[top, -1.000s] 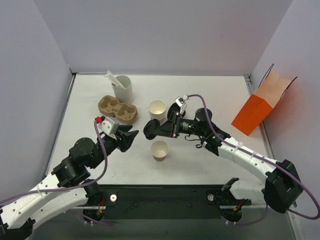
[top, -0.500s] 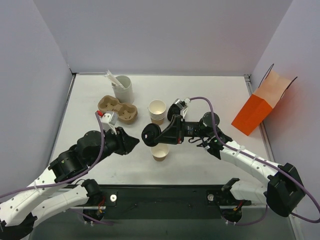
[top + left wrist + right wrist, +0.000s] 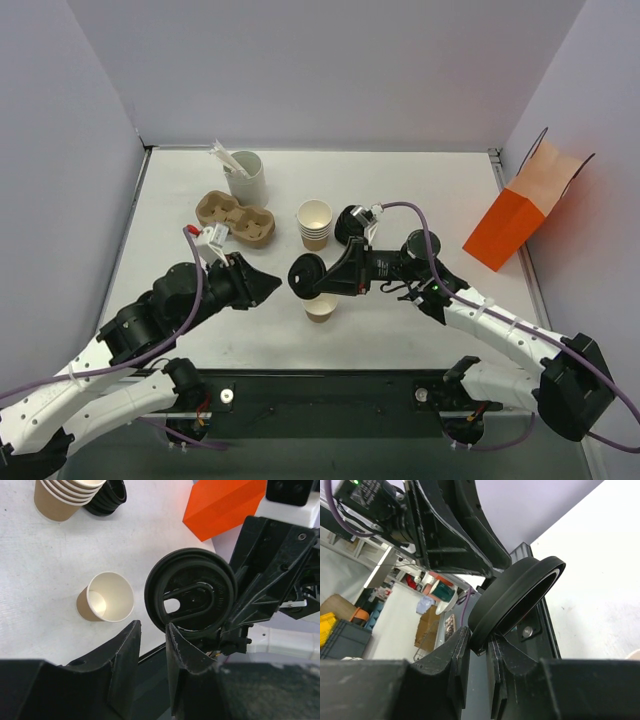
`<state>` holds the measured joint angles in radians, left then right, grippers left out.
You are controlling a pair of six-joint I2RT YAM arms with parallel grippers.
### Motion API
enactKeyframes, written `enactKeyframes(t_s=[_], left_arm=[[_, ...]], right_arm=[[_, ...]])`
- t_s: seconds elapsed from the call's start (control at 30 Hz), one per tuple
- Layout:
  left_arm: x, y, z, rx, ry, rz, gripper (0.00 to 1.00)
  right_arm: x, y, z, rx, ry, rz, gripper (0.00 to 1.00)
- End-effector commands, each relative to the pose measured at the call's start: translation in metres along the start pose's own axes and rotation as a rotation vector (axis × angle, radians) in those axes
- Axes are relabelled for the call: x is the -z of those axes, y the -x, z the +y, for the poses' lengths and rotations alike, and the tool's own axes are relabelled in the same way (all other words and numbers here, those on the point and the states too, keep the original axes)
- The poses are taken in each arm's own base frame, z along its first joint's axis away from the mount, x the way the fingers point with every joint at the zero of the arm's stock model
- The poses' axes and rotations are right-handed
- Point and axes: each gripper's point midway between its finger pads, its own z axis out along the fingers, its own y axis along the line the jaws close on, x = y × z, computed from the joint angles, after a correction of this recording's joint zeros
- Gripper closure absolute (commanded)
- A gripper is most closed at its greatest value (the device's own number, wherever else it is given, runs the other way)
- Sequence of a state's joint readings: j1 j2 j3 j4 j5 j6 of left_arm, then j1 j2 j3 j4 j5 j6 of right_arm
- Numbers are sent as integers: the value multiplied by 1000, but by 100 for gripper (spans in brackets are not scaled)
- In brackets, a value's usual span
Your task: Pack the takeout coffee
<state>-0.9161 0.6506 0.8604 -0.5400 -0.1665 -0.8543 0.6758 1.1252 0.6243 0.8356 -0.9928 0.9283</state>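
No cup with a lid on it shows. A lone lidless tan paper cup stands on the table, also in the left wrist view. My right gripper is shut on the rim of a black lid and holds it on edge in the air just above and left of that cup; the grip shows in the right wrist view, with the lid between the fingers. My left gripper is open and empty, its tips just below the lid's edge.
A stack of lidless tan cups and a pile of black lids stand behind. A brown two-cup carrier and a grey cup of stirrers sit at the back left. An orange paper bag leans at the right wall.
My left gripper has turned and shifted toward the lid. My right gripper has carried the lid a little nearer, over the lone cup.
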Motion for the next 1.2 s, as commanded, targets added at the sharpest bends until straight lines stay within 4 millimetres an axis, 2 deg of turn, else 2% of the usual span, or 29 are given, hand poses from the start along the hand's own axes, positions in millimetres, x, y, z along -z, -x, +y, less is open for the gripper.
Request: enactKeyframes(t_s=[0.0, 0.27, 0.57, 0.67, 0.73, 0.87, 1.17], left_arm=[[-3, 16, -16, 86, -48, -64, 63], [-25, 6, -19, 82, -46, -16, 64], [-35, -15, -8, 120, -19, 47, 76], [-33, -18, -2, 126, 3, 56, 76], [-32, -17, 0, 125, 10, 56, 72], [-31, -17, -4, 140, -21, 56, 67], [-35, -20, -2, 188, -47, 67, 69]], right_arm=[[2, 5, 15, 145, 25, -9, 82], [-5, 3, 23, 156, 48, -4, 82], [-13, -4, 24, 153, 53, 11, 82], [-13, -3, 22, 157, 46, 4, 82], [-14, -2, 22, 161, 46, 2, 82], [-16, -3, 22, 154, 48, 9, 82], [-18, -5, 23, 153, 56, 12, 82]])
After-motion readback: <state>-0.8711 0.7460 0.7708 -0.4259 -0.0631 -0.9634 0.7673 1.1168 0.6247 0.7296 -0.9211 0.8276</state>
